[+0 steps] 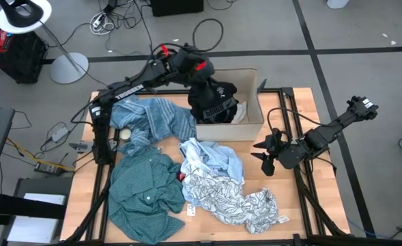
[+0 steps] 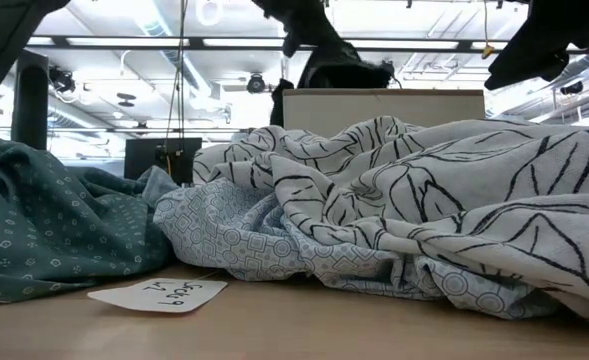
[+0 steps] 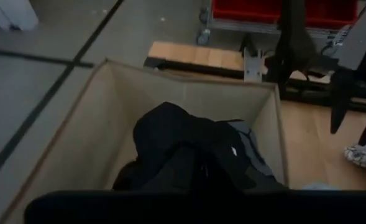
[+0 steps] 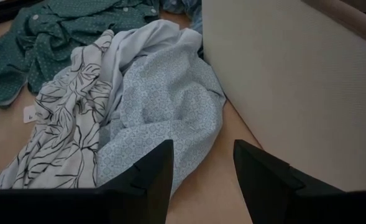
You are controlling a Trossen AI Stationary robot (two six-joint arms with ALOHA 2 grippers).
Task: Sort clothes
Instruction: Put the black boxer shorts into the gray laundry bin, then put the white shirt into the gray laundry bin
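Note:
My left gripper (image 1: 211, 85) reaches over the beige cardboard box (image 1: 252, 75) at the table's far side and is shut on the black garment (image 1: 218, 102). The garment bulges out of the box's left half and shows above the box rim in the low view (image 2: 339, 72). My right gripper (image 1: 265, 154) is open and empty, low over the table beside the box's near right corner. Its fingers (image 4: 151, 171) point toward the pale blue shirt (image 4: 164, 106). On the table lie the blue striped cloth (image 1: 156, 116), the teal shirt (image 1: 142, 188) and the white-grey patterned cloth (image 1: 231, 198). My left gripper holds the black garment at its upper bunched part (image 3: 189, 134), coming from above and pointing down into the box. The dark fingers merge with the dark cloth, so the exact hold does not show. The garment's lower part lies inside the box (image 3: 139, 174).
A small red piece (image 1: 181, 175) shows between the teal and pale blue shirts. White cloth (image 1: 240, 113) lies in the box beside the black garment. A paper tag (image 2: 159, 293) lies at the table's near edge. Bare wood (image 1: 282, 116) lies right of the box.

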